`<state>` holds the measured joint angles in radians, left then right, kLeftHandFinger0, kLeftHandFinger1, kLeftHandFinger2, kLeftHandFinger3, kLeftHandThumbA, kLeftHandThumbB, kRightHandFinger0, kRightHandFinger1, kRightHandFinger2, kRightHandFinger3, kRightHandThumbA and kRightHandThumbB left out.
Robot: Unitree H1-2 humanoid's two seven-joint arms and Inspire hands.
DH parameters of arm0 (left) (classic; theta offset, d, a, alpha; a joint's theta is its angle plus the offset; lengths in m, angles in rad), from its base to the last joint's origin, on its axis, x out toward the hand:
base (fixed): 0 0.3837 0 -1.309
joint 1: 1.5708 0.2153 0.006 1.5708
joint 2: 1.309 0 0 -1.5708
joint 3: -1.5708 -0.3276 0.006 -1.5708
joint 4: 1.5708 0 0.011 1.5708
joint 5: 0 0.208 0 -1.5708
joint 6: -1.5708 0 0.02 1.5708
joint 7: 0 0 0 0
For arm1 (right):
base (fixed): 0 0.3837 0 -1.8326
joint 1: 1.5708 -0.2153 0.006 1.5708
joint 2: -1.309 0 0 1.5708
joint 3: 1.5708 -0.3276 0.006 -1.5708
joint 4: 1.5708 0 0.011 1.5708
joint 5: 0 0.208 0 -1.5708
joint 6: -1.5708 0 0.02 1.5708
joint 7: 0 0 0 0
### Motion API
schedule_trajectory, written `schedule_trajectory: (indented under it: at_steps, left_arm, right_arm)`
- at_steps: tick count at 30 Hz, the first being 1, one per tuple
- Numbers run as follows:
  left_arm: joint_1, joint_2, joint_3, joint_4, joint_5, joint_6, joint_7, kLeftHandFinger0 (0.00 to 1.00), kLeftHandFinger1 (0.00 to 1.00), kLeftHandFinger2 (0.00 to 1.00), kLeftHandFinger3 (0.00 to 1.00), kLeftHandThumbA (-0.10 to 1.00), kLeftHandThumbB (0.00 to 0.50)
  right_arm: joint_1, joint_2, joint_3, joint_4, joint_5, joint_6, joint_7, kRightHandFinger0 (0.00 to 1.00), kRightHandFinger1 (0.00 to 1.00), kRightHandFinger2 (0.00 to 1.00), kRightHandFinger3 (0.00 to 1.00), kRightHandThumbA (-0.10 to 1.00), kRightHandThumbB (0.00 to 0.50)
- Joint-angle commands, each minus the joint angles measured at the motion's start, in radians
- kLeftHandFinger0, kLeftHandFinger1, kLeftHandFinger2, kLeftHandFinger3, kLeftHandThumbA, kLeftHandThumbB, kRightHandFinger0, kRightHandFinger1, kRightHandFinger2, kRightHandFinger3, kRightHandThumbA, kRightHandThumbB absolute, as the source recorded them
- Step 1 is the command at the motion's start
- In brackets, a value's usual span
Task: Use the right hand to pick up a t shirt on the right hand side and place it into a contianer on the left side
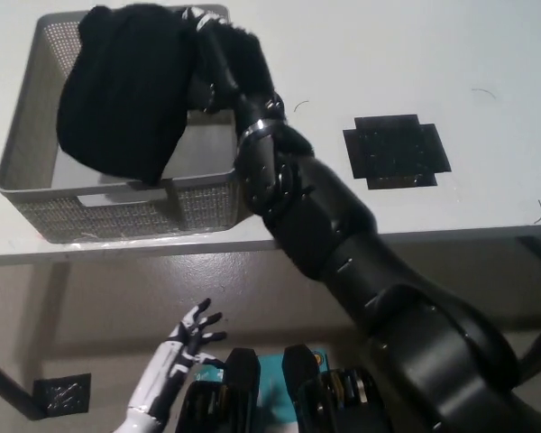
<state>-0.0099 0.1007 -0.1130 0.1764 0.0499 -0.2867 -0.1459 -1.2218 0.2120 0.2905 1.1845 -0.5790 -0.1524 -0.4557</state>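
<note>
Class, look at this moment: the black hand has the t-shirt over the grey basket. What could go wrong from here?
1. The t-shirt bulges over the basket's front wall; released now, part may drape outside.
2. The right hand sits beside the far rim; withdrawing could drag fabric out or nudge the basket.

The shirt is plain black, and so is the right hand gripping it, which makes the two hard to tell apart. Below the shirt, the basket is grey with fine mesh walls on a white table. Right of the basket lies a black square mat, possibly faintly dotted; the left hand is white with dark fingertips.
</note>
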Motion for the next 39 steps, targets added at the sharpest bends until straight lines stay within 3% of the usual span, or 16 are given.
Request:
schedule_trajectory:
  at_steps: [1,4,9,10,11,12,13,14,15,16,17,18,22,26,34,39]
  left_arm:
    - [-0.011,-0.002,-0.018,-0.005,-0.001,-0.024,-0.018,0.6,0.83,0.93,1.0,0.92,0.434]
    - [-0.011,0.0,-0.028,-0.006,0.001,-0.03,-0.02,0.61,0.83,0.93,1.0,0.94,0.437]
    - [-0.018,0.002,-0.04,-0.005,-0.004,-0.02,-0.024,0.61,0.83,0.91,1.0,0.92,0.437]
    - [-0.014,0.001,-0.042,-0.016,-0.003,-0.009,-0.023,0.61,0.83,0.91,1.0,0.91,0.426]
    - [-0.014,-0.002,-0.043,-0.016,0.002,-0.01,-0.019,0.6,0.81,0.91,1.0,0.9,0.429]
    - [-0.012,-0.002,-0.044,-0.019,0.005,-0.009,-0.017,0.6,0.81,0.91,1.0,0.9,0.428]
    - [-0.012,-0.001,-0.045,-0.015,0.007,-0.015,-0.016,0.59,0.81,0.91,1.0,0.9,0.421]
    - [-0.013,-0.003,-0.047,-0.011,0.008,-0.019,-0.015,0.59,0.81,0.91,1.0,0.9,0.419]
    - [-0.011,-0.003,-0.047,-0.015,0.005,-0.013,-0.015,0.59,0.81,0.91,1.0,0.89,0.416]
    - [-0.012,-0.004,-0.047,-0.013,0.005,-0.013,-0.014,0.59,0.81,0.91,1.0,0.89,0.422]
    - [-0.011,-0.004,-0.048,-0.012,0.009,-0.014,-0.013,0.59,0.81,0.91,1.0,0.89,0.421]
    - [-0.012,-0.005,-0.049,-0.006,0.012,-0.021,-0.011,0.59,0.81,0.91,1.0,0.89,0.415]
    - [-0.012,-0.006,-0.052,0.017,0.004,-0.052,-0.015,0.6,0.81,0.92,1.0,0.87,0.401]
    - [-0.005,-0.007,-0.054,0.022,0.002,-0.052,-0.017,0.6,0.82,0.92,1.0,0.85,0.384]
    - [-0.003,0.0,-0.05,0.023,-0.02,-0.042,-0.033,0.61,0.81,0.92,1.0,0.83,0.388]
    - [0.003,0.008,-0.04,0.021,-0.015,-0.045,-0.026,0.63,0.83,0.94,1.0,0.84,0.393]
  right_arm:
    - [-0.093,0.035,0.006,0.05,0.029,-0.063,-0.045,0.51,0.5,0.65,0.54,-0.1,0.285]
    - [-0.101,0.044,0.008,0.08,0.037,-0.058,-0.018,0.57,0.55,0.7,0.56,-0.1,0.273]
    - [-0.104,0.052,0.01,0.116,0.045,-0.079,-0.026,0.54,0.54,0.71,0.56,-0.1,0.283]
    - [-0.109,0.054,0.006,0.123,0.056,-0.072,0.012,0.56,0.57,0.76,0.61,-0.1,0.245]
    - [-0.117,0.057,-0.013,0.133,0.089,-0.051,0.1,0.76,0.81,0.96,0.85,-0.1,0.197]
    - [-0.124,0.058,-0.018,0.13,0.103,-0.023,0.158,0.57,0.66,0.82,1.0,-0.1,0.232]
    - [-0.129,0.056,-0.018,0.131,0.111,-0.008,0.208,0.38,0.58,0.81,1.0,-0.1,0.266]
    - [-0.13,0.054,-0.016,0.131,0.114,-0.003,0.229,0.34,0.56,0.81,1.0,-0.1,0.281]
    - [-0.136,0.053,0.001,0.138,0.1,0.006,0.249,0.84,1.0,1.0,1.0,-0.1,0.364]
    - [-0.144,0.052,0.017,0.144,0.089,0.038,0.285,1.0,1.0,1.0,1.0,-0.06,0.405]
    - [-0.154,0.053,0.026,0.151,0.083,0.073,0.323,1.0,1.0,1.0,1.0,0.06,0.472]
    - [-0.159,0.054,0.03,0.153,0.082,0.099,0.351,1.0,1.0,1.0,1.0,0.15,0.498]
    - [-0.174,0.055,0.063,0.149,0.054,0.165,0.406,1.0,1.0,1.0,1.0,0.41,0.5]
    - [-0.181,0.052,0.09,0.135,0.052,0.181,0.431,1.0,1.0,1.0,1.0,0.46,0.5]
    - [-0.171,0.039,0.122,0.086,0.058,0.142,0.482,1.0,1.0,1.0,1.0,0.41,0.5]
    - [-0.089,-0.072,0.166,-0.197,0.011,0.119,0.454,1.0,1.0,1.0,1.0,0.76,0.5]
